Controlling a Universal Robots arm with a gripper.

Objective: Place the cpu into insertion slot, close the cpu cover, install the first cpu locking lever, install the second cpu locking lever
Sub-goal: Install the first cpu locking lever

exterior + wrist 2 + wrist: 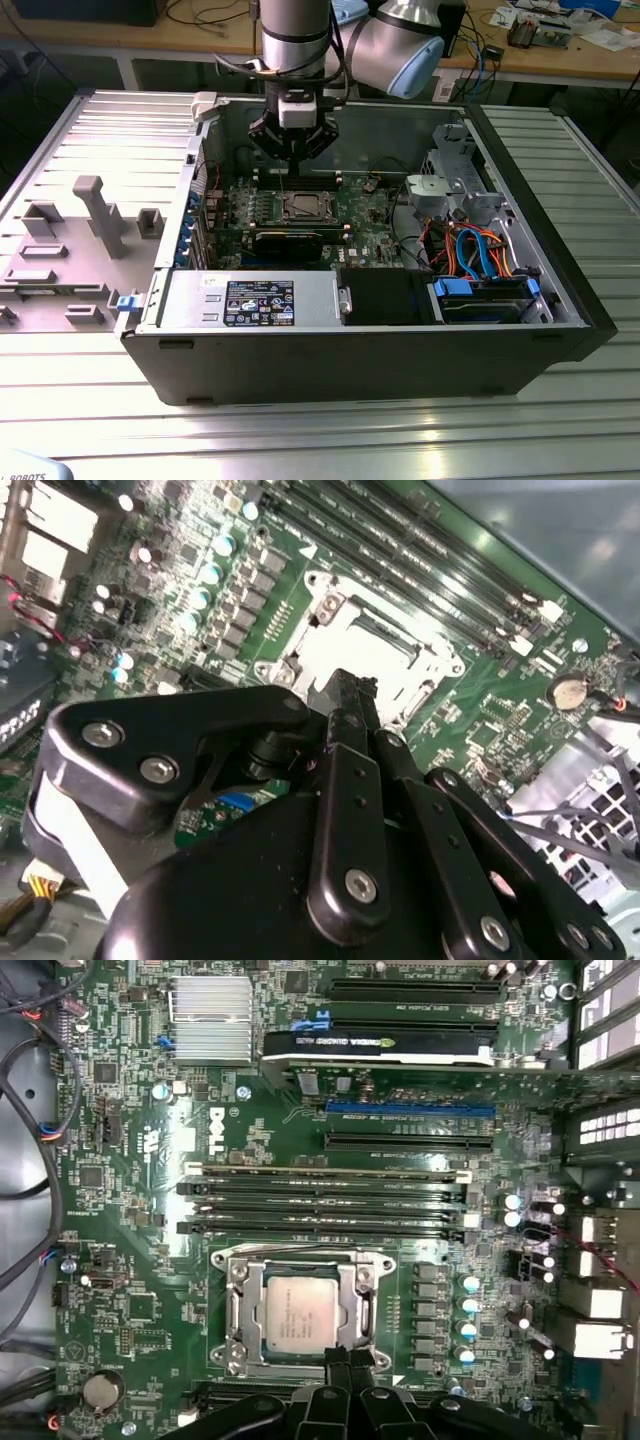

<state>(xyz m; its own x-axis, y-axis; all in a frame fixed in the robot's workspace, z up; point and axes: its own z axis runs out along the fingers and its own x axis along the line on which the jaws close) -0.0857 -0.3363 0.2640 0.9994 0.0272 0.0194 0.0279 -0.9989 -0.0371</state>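
The cpu (305, 1315) lies flat in the insertion slot (302, 207) on the green board, its pale metal top showing. The silvery cpu cover (238, 1310) lies down around it as a frame. Thin wire levers run along the socket's edges; I cannot tell whether they are latched. My gripper (352, 1365) hovers just off one side of the socket, fingers together with nothing between them. In the second wrist view the black gripper (345, 685) points at the glare-bright socket (370, 655). In the exterior view the gripper (293, 150) hangs above the socket inside the open case.
Long black memory slots (320, 1200) run beside the socket, with a graphics card (380, 1048) and a finned heat sink (210, 1005) beyond. A drive cage (450, 185) and orange and blue cables (470, 250) fill the case on the exterior view's right. A grey fixture plate (90, 215) lies outside on the exterior view's left.
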